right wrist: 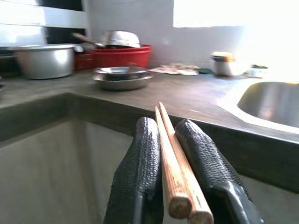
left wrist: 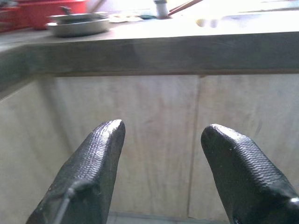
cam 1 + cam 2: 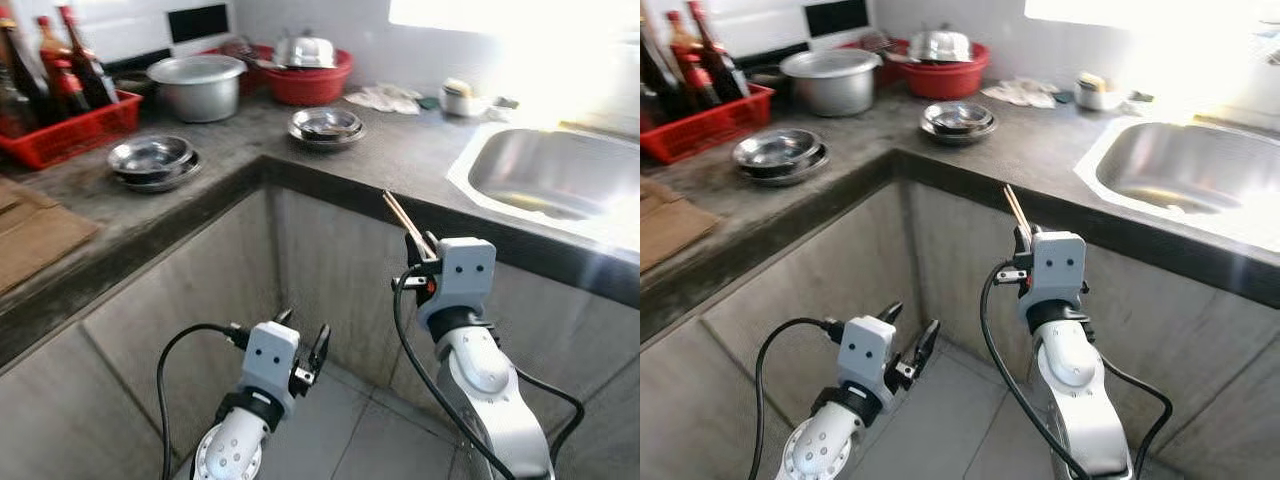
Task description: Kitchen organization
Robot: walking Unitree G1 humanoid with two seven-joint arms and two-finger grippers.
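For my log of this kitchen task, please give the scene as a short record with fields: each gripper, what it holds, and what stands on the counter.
right gripper: shut on chopsticks, raised near the counter edge
left gripper: open, holding nothing, low, below the counter
corner of counter: two stacks of steel bowls
back: metal pot, red basin, red crate with bottles
right side: sink

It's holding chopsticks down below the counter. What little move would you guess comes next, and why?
Probably a turn to the right, toward the sink: the right gripper is shut on a pair of wooden chopsticks, whose tips reach just about to the counter edge. Turning that way would bring them closer to the sink. The left gripper hangs open and low.
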